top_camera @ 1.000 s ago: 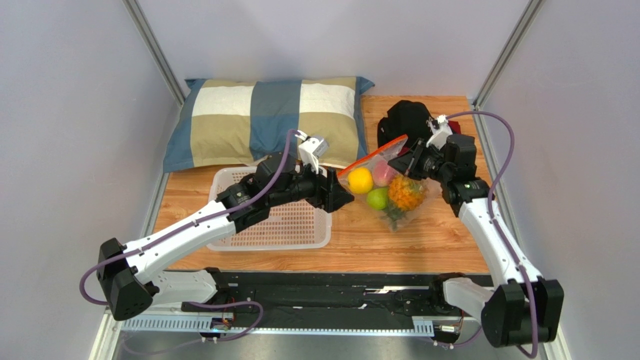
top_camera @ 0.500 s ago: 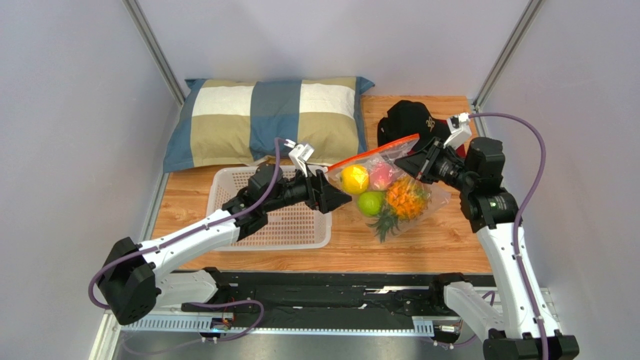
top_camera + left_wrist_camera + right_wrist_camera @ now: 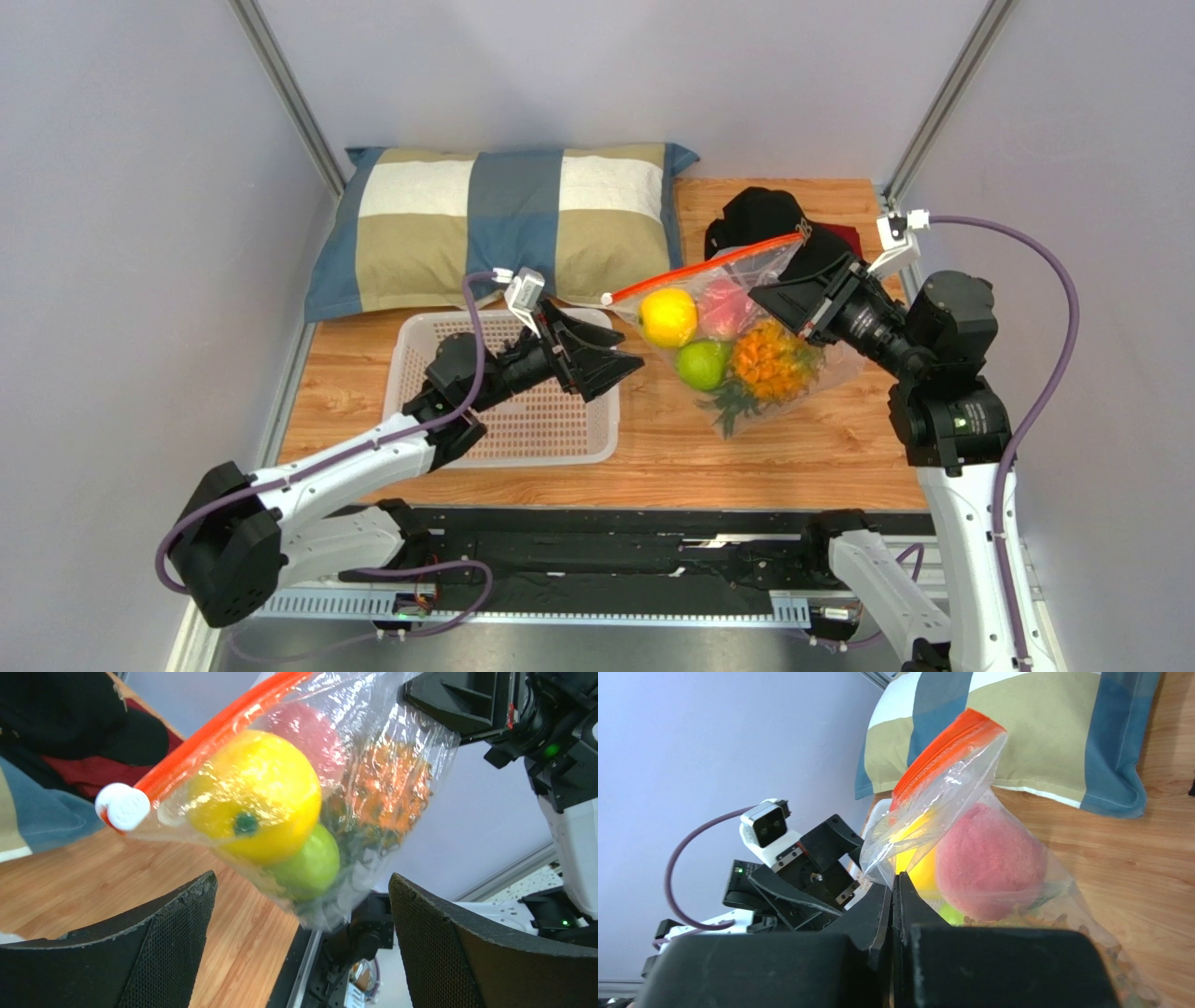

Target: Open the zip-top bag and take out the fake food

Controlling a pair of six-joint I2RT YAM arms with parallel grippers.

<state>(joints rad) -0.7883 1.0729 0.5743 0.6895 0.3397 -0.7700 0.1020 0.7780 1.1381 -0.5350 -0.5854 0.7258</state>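
Note:
The zip-top bag point(image 3: 730, 336) hangs tilted above the wooden table, its red-orange zip strip point(image 3: 701, 269) on top and the white slider tab point(image 3: 123, 806) at the strip's left end. Inside lies the fake food: a yellow citrus point(image 3: 253, 805), a green apple point(image 3: 309, 868), a pink peach point(image 3: 987, 861) and an orange pineapple point(image 3: 769, 360). My right gripper point(image 3: 894, 878) is shut on the bag's clear plastic near its right upper corner. My left gripper point(image 3: 302, 877) is wide open just left of the bag, with nothing between its fingers.
A white perforated basket point(image 3: 421, 445) sits under the left arm. A checked pillow point(image 3: 463, 210) lies at the back left. A black cap on something red point(image 3: 758, 217) sits at the back right, behind the bag.
My right arm has risen and drawn right, lifting the bag. My left gripper has opened wider and stayed roughly in place, over the basket's edge.

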